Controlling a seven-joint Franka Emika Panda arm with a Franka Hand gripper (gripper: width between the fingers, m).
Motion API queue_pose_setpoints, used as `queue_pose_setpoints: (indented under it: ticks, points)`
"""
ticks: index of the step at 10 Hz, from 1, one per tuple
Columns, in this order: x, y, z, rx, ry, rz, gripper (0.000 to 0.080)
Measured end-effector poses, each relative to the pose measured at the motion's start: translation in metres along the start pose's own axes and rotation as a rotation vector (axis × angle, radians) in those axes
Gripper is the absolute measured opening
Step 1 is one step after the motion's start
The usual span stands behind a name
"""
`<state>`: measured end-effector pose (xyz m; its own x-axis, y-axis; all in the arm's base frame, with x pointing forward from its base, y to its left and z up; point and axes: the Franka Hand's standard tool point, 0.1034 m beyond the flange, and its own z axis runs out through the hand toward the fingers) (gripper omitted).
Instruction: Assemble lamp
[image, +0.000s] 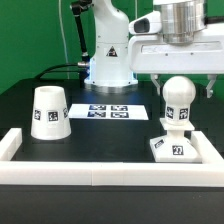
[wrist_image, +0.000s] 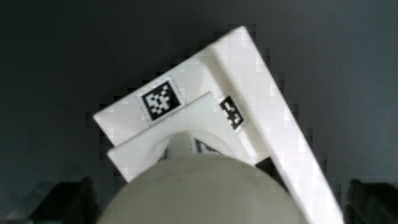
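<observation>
**While the jaws sit apart over the bulb, tip-over is the main risk**

Left of the exterior frame: the shade (image: 49, 110) stands on the black surface (image: 110, 140), wide end down. It is well apart from everything else and not yet on the lamp.

Centre: the marker board (image: 108, 111) lies flat and is not involved.

Right of frame: the base (image: 171, 148) sits near the corner of the white rails (image: 100, 178), with the bulb (image: 178, 95) upright on it, neck down. I cannot tell whether the neck is fully seated.

Upper right: the jaws are apart, one on each side of the bulb's round top; contact is unclear. The wrist view agrees. The bulb (wrist_image: 192, 190) fills the lower middle, dark jaw tips show at both lower corners, and the tagged base (wrist_image: 178, 105) lies beyond.

Risks, as a judgement:
- Closing off-centre would push the round bulb sideways and tilt or drag the light base.
- A loose neck could let the bulb lean or lift out when twisted.
- The smooth round surface may slip in the grip.
- The base is close to the rail, so a shove could jam it there.
- Bringing the shade across could clip the bulb.
</observation>
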<state>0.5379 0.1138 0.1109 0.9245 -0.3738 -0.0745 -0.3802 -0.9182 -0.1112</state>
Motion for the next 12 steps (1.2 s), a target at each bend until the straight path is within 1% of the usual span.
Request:
queue_pose_setpoints:
  ticks: [2, 4, 9, 11, 12]
  points:
    - [0.0017, 0.0022, -0.0005, -0.009, 0.004, -0.245, 0.0698]
    - [0.0078, 0.0038, -0.0010, -0.012, 0.009, -0.519, 0.0698]
    - [0.0103, 0.0060, -0.0013, -0.018, 0.008, -0.872, 0.0698]
    - [0.0106, 0.0000, -0.0035, -0.031, 0.023, -1.087, 0.0698]
    - [0.0089, -0.0025, -0.0030, -0.032, 0.020, -1.178, 0.0698]
